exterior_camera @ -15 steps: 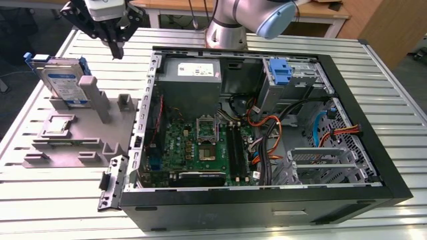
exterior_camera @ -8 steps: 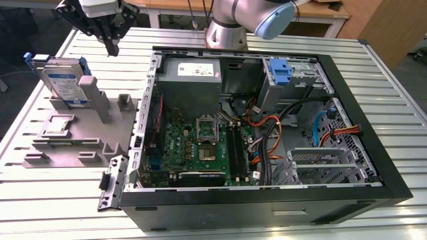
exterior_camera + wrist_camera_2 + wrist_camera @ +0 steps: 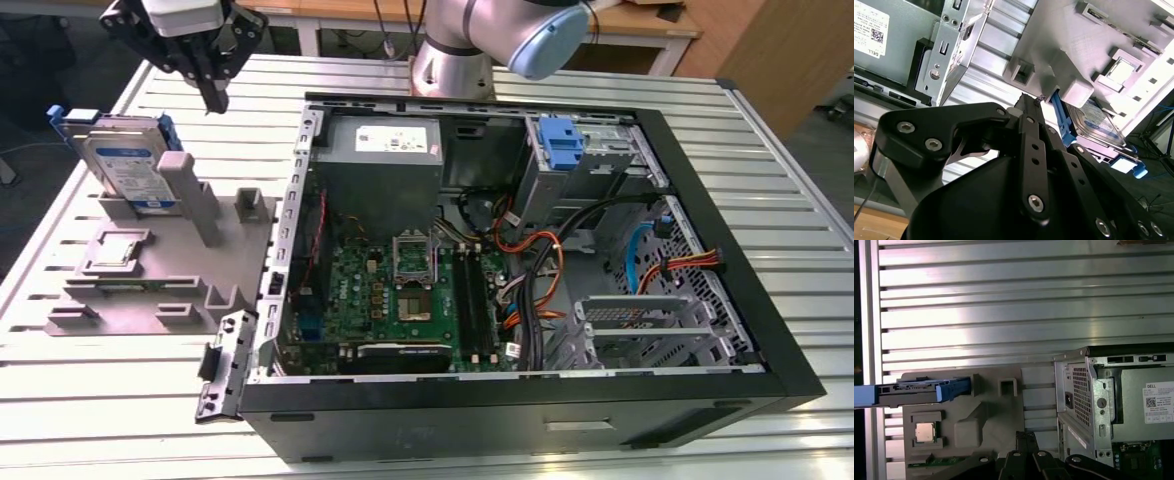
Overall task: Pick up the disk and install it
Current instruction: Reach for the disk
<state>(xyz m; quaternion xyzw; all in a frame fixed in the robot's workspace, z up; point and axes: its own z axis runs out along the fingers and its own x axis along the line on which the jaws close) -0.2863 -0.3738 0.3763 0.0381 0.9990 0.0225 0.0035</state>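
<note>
Claw (image 3: pixel 214 98), pinched shut and empty, hovers near the upright disk (image 3: pixel 127 165); descending unopened, it could topple it from the grey stand (image 3: pixel 134 290).

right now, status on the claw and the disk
Claw shut, empty, hovering near the grey holder. Disk upright in holder, not gripped. Nothing between claw and disk.

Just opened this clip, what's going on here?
A single robot arm's gripper hovers above the disk, with its fingers closed and holding nothing. The disk stands on edge in a grey holder on the slatted table, at the exterior view's left of the open computer case. The disk has not yet been picked up.
</note>
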